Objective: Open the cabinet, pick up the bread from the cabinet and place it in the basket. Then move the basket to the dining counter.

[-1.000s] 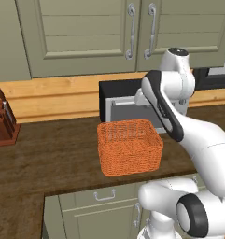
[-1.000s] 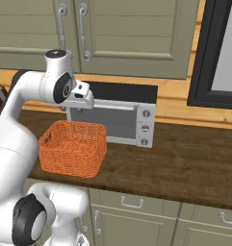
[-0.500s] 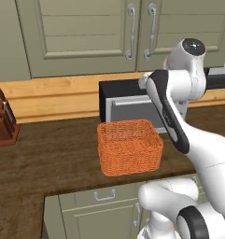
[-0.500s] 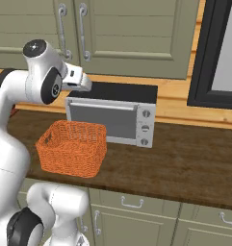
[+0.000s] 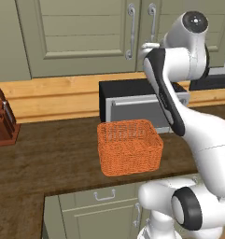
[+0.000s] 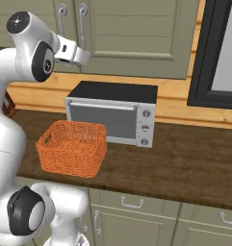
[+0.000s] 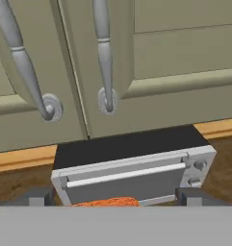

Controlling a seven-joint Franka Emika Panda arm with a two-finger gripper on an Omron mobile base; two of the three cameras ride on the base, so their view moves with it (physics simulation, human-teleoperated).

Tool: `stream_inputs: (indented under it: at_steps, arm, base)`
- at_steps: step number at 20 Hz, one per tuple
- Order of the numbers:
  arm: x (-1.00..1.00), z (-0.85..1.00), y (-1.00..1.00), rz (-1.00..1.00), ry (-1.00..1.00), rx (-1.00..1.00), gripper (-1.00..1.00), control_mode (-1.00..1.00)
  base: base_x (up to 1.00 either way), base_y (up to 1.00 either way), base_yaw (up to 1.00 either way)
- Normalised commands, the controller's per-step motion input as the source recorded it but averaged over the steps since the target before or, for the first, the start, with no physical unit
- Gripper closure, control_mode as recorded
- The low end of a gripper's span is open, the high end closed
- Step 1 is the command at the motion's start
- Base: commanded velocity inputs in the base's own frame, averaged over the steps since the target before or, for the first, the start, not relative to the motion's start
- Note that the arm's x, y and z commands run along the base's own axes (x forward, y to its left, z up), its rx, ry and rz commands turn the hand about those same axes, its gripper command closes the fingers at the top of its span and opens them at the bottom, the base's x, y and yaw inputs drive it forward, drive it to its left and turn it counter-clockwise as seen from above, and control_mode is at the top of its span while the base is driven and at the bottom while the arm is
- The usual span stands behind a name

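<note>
A: Fingers spread wide, empty, facing the shut cabinet above the microwave. The basket sits on the worktop before the microwave.

B: Rigid door; likely grip the right handle mid-bar.

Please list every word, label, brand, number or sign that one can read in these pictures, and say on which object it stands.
There is no readable text.
The toaster oven has three knobs but no legible marks around them.
The cabinet doors, basket and knife block are plain.
</note>
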Motion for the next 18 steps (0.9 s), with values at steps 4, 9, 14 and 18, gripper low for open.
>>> stream_inputs:
  at_steps: [4, 9, 14, 18]
  arm:
    - [0.21, 0.63, -0.11, 0.0, -0.06, 0.04, -1.0, -1.0]
    - [0.38, 0.24, -0.27, 0.0, -0.05, 0.0, -1.0, -1.0]
    - [0.74, 0.03, -0.12, 0.01, 0.0, 0.0, -1.0, -1.0]
    - [0.41, 0.0, 0.16, 0.04, 0.0, -0.01, -1.0, -1.0]
  base:
    - [0.0, 0.0, 0.0]
    - [0.0, 0.0, 0.0]
    - [0.0, 0.0, 0.0]
    - [0.0, 0.0, 0.0]
